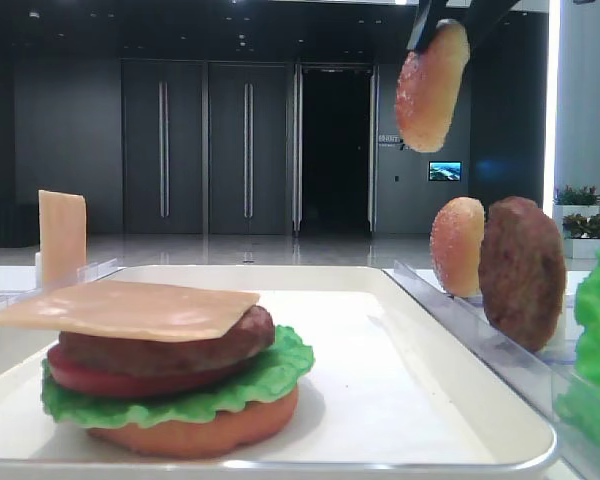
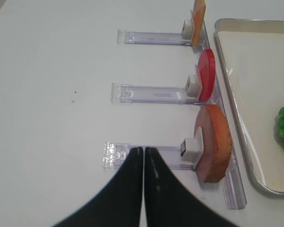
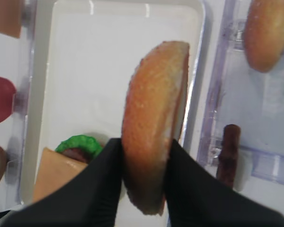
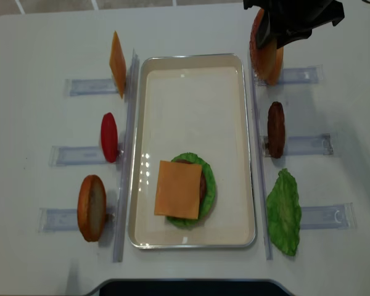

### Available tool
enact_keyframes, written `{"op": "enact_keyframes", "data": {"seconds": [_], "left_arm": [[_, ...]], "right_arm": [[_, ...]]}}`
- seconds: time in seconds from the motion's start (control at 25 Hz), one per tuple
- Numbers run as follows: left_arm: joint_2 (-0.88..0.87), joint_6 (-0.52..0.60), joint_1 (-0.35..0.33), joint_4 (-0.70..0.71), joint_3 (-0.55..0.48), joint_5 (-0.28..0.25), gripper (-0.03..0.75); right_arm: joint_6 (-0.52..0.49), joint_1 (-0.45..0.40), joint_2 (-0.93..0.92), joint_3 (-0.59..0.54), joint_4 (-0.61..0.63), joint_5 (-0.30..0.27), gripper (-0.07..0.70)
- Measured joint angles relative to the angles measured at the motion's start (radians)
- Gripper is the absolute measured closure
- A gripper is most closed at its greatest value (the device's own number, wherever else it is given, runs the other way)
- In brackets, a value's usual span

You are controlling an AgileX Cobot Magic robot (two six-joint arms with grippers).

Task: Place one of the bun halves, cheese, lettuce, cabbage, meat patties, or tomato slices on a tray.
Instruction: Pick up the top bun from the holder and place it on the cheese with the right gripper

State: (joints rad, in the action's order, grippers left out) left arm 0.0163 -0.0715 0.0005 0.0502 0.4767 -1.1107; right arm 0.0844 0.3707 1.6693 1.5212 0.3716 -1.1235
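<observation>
My right gripper (image 3: 144, 175) is shut on a domed, speckled bun half (image 3: 154, 123), held on edge high above the right rim of the white tray (image 3: 109, 47); from the low front view the bun half (image 1: 432, 85) hangs near the top. On the tray stands a stack: bun base, lettuce (image 1: 270, 380), tomato, meat patty (image 1: 180, 350), and a cheese slice (image 1: 130, 308) on top. My left gripper (image 2: 144, 150) is shut and empty, over a clear rack left of the tray.
Right of the tray, clear racks hold another bun half (image 4: 268, 65), a patty (image 4: 275, 129) and a lettuce leaf (image 4: 283, 211). Left racks hold a cheese slice (image 4: 117, 63), a tomato slice (image 4: 109, 137) and a smooth bun base (image 4: 91, 208).
</observation>
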Motion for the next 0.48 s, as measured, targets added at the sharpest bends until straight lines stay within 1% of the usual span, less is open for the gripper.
{"op": "enact_keyframes", "data": {"seconds": [0.16,0.32,0.48], "left_arm": [[0.0,0.0,0.0,0.0,0.0,0.0,0.715],[0.0,0.0,0.0,0.0,0.0,0.0,0.715],[0.0,0.0,0.0,0.0,0.0,0.0,0.715]], "right_arm": [[-0.052,0.011,-0.094,-0.121,0.097,0.063,0.405],[-0.102,0.034,-0.195,-0.277,0.183,0.116,0.406],[-0.155,0.067,-0.285,-0.445,0.271,0.188,0.406]]}}
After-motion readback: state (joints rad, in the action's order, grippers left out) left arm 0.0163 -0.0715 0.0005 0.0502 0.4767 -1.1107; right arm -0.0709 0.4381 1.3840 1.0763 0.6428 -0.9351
